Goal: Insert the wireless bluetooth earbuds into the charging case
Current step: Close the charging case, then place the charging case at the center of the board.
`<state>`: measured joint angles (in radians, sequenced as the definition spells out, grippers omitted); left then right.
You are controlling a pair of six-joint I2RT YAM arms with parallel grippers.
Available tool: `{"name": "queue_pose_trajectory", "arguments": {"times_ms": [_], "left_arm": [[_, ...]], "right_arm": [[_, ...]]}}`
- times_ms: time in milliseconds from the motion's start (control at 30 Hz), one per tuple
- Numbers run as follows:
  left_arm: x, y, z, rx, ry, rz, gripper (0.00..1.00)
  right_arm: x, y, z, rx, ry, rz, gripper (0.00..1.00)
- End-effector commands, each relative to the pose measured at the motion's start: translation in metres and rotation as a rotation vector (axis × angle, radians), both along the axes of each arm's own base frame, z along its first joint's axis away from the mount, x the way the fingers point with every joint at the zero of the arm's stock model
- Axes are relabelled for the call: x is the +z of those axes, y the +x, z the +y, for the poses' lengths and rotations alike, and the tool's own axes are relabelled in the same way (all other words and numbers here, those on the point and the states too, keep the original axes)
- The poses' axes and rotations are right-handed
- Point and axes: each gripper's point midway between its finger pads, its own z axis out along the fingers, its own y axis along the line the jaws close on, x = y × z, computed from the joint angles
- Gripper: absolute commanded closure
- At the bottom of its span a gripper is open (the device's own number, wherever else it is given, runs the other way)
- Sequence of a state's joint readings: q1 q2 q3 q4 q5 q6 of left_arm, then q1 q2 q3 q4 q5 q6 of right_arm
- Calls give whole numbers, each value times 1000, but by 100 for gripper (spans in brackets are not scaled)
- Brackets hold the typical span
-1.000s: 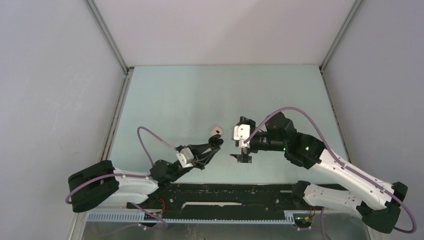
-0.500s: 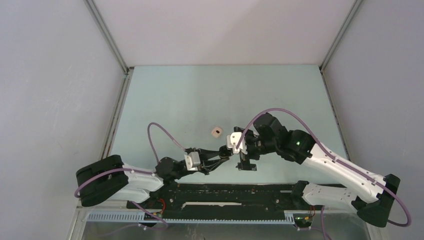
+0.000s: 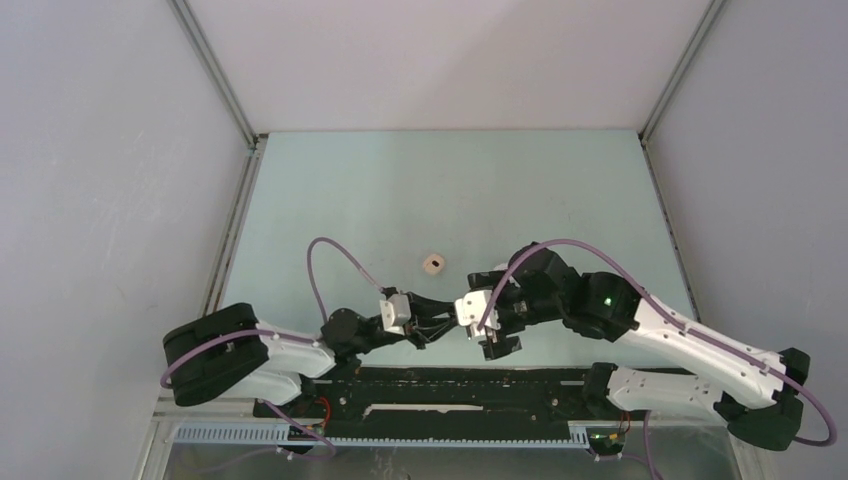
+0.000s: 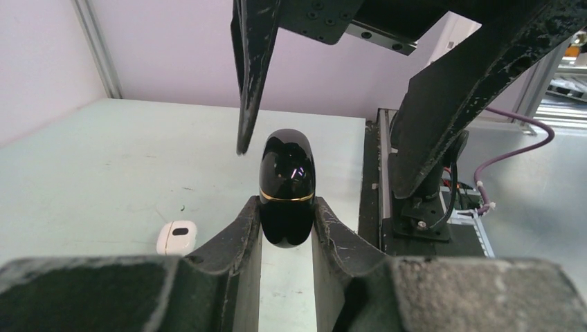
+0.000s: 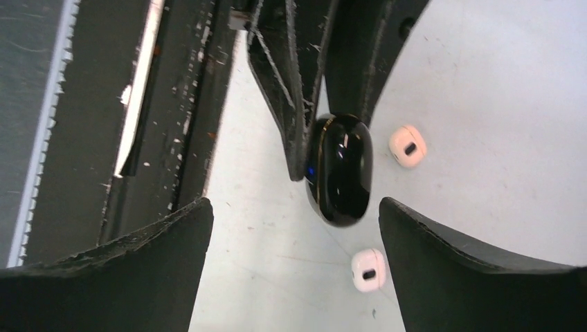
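A glossy black charging case (image 4: 286,185) with a thin gold band is closed and held off the table. My left gripper (image 4: 287,207) is shut on its lower half. In the top view the left gripper (image 3: 441,321) points right, toward my right gripper (image 3: 496,344). In the right wrist view the right gripper (image 5: 294,211) is open, with the free end of the case (image 5: 340,173) between its fingertips, touching neither. Two small white earbuds, each with a dark oval spot, lie on the table: one (image 5: 367,270) under the right jaws, the other (image 5: 407,146) farther off.
A white earbud (image 3: 433,263) lies on the pale green table (image 3: 420,190) just beyond the two grippers. The black rail (image 3: 440,385) that carries the arm bases runs along the near edge, close beneath both wrists. Grey walls close off three sides.
My left gripper has carried the black case right and toward the near edge. My right gripper has swung down and toward the near edge to meet it, so its open fingers now flank the case's end.
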<state>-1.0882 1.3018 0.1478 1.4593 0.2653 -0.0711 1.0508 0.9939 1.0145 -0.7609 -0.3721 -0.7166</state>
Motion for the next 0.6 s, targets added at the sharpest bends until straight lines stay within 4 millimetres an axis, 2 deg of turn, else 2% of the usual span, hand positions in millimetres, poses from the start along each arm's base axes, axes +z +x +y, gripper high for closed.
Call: {"name": "queue_pose_trajectory", "arguments": {"times_ms": [0, 133, 233, 300, 433, 500, 567], "left_arm": [[18, 8, -7, 6, -52, 17, 100], [10, 12, -13, 2, -34, 44, 100], [3, 15, -18, -3, -22, 73, 100], [1, 17, -21, -11, -31, 107, 100], [-5, 24, -25, -17, -46, 202, 100], [-8, 31, -29, -14, -42, 281, 100], [-14, 41, -34, 5, -22, 370, 100]], "right_arm": [[31, 25, -18, -127, 33, -145, 9], [48, 56, -44, -323, 85, -164, 6], [47, 91, -83, -558, 100, -96, 3], [41, 107, -112, -697, 125, 11, 2], [25, 123, -156, -892, 172, 281, 0], [10, 129, -173, -974, 191, 429, 0], [-3, 137, -181, -1020, 223, 542, 0]]}}
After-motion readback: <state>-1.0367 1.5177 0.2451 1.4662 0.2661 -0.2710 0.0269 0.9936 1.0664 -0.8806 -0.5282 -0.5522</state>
